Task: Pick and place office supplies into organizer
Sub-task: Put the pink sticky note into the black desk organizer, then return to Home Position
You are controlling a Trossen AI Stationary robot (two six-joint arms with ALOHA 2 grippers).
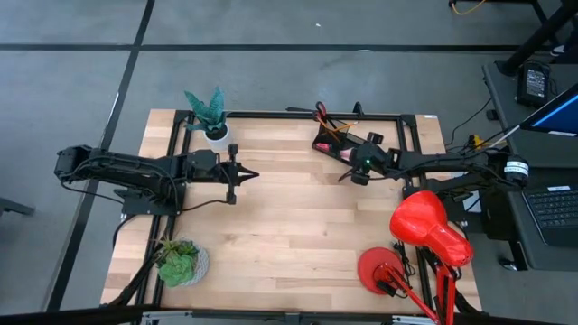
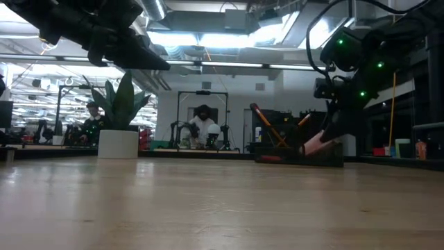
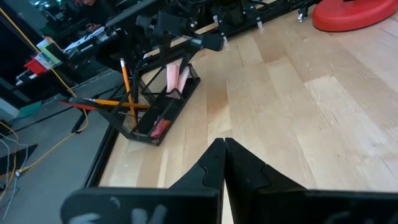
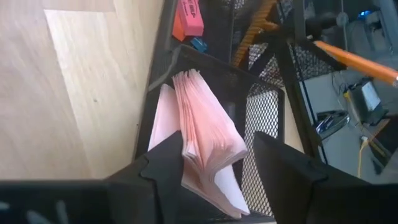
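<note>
The right gripper (image 4: 214, 165) sits nearest the lens, its fingers standing apart on either side of the pink sticky-note pad (image 4: 205, 130); the pad leans on edge in a mesh compartment of the black organizer (image 4: 261, 112), so the placing step looks all but done; a red eraser (image 4: 189, 17) and an orange pencil (image 4: 357, 62) lie in it beyond; next the gripper should lift straight clear without dragging the pad; the left gripper (image 1: 246, 174), pressed together, waits over bare table (image 1: 298, 226)
</note>
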